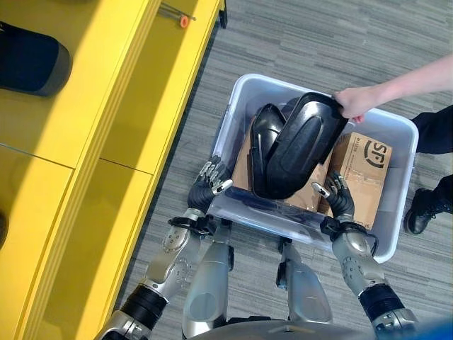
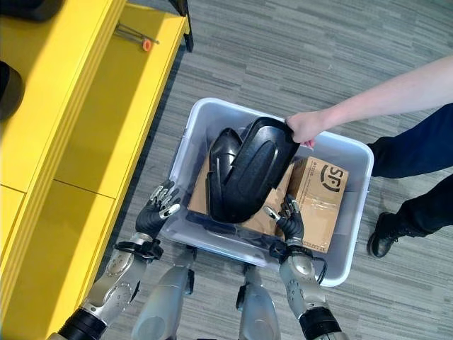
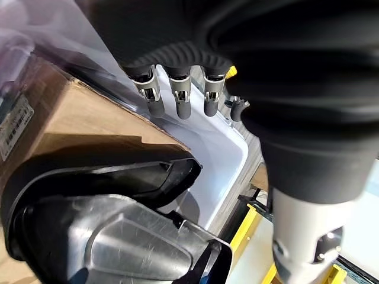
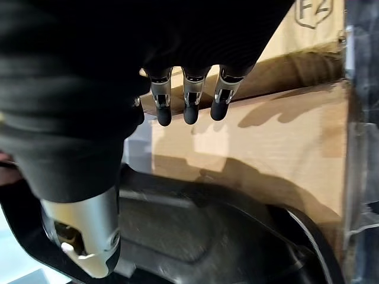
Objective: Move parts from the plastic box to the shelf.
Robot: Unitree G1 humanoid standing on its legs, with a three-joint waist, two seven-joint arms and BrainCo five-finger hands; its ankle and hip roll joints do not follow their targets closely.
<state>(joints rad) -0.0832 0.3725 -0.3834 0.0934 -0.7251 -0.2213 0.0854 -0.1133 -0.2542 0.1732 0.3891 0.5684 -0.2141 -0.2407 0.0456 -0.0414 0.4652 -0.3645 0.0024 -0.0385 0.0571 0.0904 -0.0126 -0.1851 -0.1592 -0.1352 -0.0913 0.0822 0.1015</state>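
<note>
A yellow shelf stands at the left. The left hand hovers at the plastic box's near-left rim, fingers relaxed, grasping nothing. Inside, two black parts lean on two cardboard boxes; a person's hand grips one part. The right hand hovers over the cardboard, fingers released.

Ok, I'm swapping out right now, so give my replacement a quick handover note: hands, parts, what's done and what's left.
Left hand: open, at the plastic box's near left corner, holding nothing.
Right hand: open, over the near rim, holding nothing.
Black parts: tilted in the box on cardboard boxes; a person's hand grips the top of one.
Yellow shelf: to the robot's left.
Done: neither hand has a part yet.
Left: grasp parts, move them to the shelf.
</note>
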